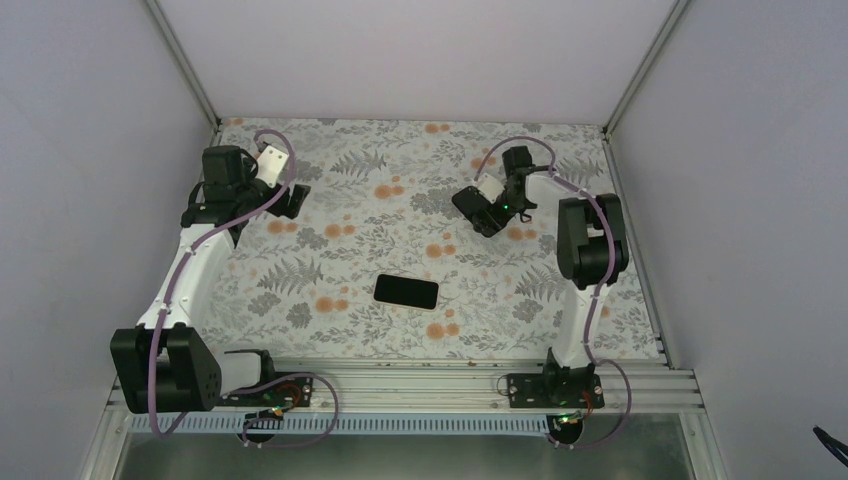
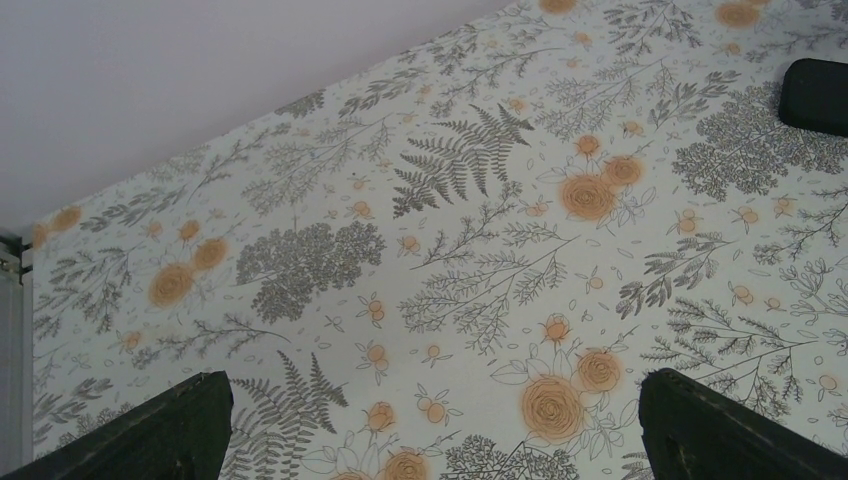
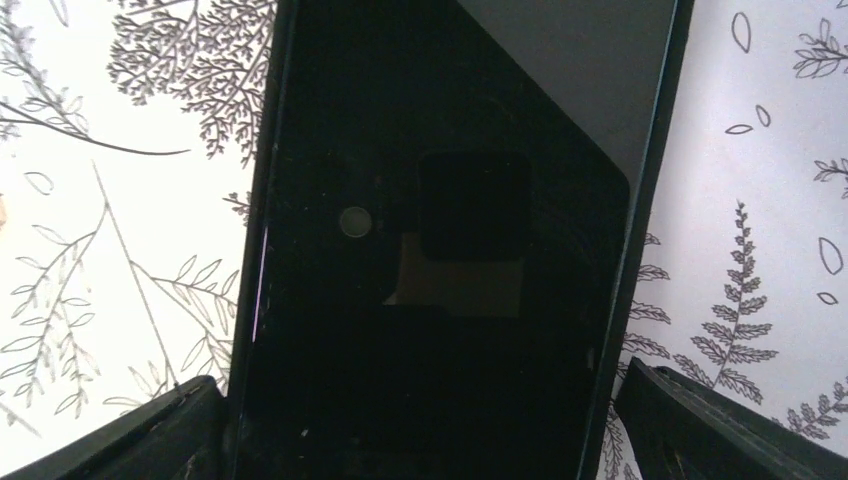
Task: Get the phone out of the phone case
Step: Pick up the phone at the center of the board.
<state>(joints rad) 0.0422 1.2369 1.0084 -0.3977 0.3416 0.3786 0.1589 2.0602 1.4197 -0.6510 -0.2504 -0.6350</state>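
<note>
Starting at the near edge where both arms are bolted down: the phone (image 1: 406,292) lies flat on the floral table (image 1: 300,330), roughly in the middle, dark screen up and long side running left to right, with nothing touching it. From above I honestly can't tell phone from case (image 3: 252,300). The right wrist view is no help, showing a second dark, phone-like thing with a thin dark rim down both long sides. Further back, the right hand (image 1: 478,212) is down at the table beyond the phone, fingers (image 3: 130,435) spread wide astride that second thing and holding nothing. Its camera looks right down at it, which fills the space between the two fingertips. The left hand (image 1: 290,198) is further off, toward the far left corner and well apart from the phone, also spread wide and empty. Its view is mostly table, with just a black corner of the second thing at the upper right.
</note>
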